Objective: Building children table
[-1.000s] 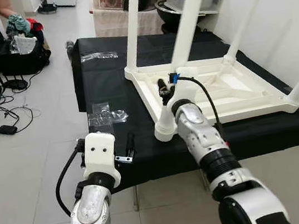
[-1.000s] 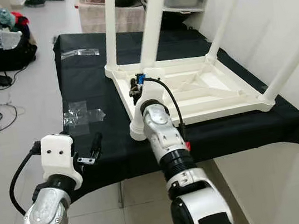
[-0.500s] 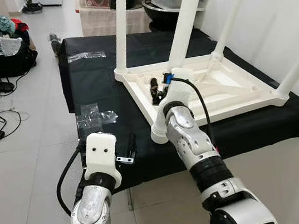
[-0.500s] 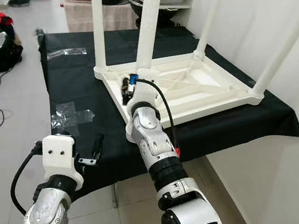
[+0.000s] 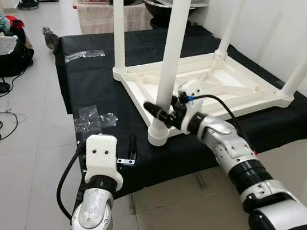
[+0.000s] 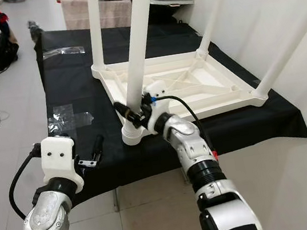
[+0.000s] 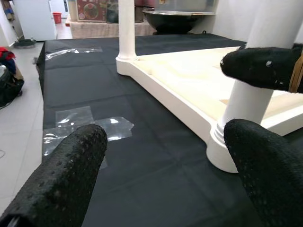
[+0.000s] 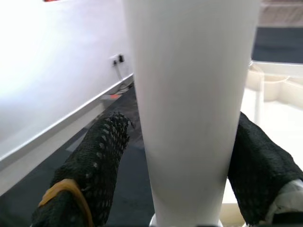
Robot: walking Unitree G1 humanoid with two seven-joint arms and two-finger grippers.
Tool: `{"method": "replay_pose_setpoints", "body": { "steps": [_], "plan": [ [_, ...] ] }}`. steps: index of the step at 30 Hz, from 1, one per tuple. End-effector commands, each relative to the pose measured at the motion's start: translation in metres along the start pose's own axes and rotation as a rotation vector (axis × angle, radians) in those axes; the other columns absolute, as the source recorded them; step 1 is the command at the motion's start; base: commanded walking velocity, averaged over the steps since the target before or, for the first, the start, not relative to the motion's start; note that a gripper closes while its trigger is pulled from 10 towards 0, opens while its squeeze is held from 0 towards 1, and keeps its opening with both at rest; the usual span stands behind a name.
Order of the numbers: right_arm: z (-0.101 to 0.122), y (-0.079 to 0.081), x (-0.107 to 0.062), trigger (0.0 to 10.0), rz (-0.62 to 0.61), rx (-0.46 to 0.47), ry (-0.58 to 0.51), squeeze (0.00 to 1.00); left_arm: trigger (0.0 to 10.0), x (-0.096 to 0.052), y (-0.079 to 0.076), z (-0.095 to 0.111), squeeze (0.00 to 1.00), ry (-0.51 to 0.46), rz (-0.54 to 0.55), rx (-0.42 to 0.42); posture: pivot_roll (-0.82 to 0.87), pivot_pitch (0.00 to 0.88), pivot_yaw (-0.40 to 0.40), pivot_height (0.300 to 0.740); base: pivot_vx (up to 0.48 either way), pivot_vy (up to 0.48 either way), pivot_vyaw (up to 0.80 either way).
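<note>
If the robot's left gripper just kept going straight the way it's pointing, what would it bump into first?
Probably the near white table leg or its socket base; the left gripper hovers open over the black cloth, aimed that way. Depth is hard to judge.

no text, label, brand, number or sign could be read in any of the views. the printed box fronts at the far end of the room (image 7: 92, 9) carried colours and shapes, but they were too small and blurred to make out.
</note>
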State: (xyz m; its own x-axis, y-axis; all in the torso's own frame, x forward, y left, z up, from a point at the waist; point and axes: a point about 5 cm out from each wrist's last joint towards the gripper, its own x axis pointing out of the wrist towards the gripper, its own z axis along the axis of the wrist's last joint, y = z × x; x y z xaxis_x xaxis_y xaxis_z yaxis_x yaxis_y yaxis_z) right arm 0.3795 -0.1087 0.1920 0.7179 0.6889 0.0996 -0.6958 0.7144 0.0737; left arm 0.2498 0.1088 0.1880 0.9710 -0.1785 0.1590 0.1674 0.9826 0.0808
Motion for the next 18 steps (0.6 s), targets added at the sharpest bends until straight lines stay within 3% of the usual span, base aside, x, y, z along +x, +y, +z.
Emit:
{"method": "replay_pose_setpoints", "body": {
  "steps": [1,6,14,15,16,18],
  "plan": [
    [0.006,0.005,0.008,10.0,0.095,0.022,0.011,0.0,10.0,-0.001,-0.004,-0.003,0.0,0.011,-0.007,0.008,0.14,0.114,-0.197,0.74,0.0,0.0,0.0],
    [0.019,0.016,0.028,10.0,0.224,0.02,0.021,0.0,10.0,-0.002,-0.005,-0.002,0.0,0.01,-0.005,0.008,0.16,0.12,-0.208,0.74,0.0,0.0,0.0],
    [0.029,0.027,0.04,10.0,0.34,0.001,0.033,0.0,10.0,-0.005,-0.005,0.001,0.0,0.007,0.003,0.01,0.17,0.134,-0.222,0.74,0.0,0.0,0.0],
    [0.032,0.027,0.042,9.5,0.336,0.002,0.02,0.0,10.0,-0.006,-0.004,0.001,0.0,0.006,0.005,0.009,0.16,0.136,-0.225,0.74,0.0,0.0,0.0],
    [0.034,0.028,0.044,0.0,0.331,0.006,0.002,0.0,10.0,-0.006,-0.004,0.001,0.0,0.006,0.008,0.008,0.16,0.135,-0.224,0.74,0.0,0.0,0.0],
    [0.037,0.027,0.046,0.0,0.289,-0.013,-0.018,0.0,10.0,-0.006,-0.005,0.001,0.0,0.007,0.009,0.005,0.16,0.132,-0.224,0.74,0.0,0.0,0.0]
  ]
}}
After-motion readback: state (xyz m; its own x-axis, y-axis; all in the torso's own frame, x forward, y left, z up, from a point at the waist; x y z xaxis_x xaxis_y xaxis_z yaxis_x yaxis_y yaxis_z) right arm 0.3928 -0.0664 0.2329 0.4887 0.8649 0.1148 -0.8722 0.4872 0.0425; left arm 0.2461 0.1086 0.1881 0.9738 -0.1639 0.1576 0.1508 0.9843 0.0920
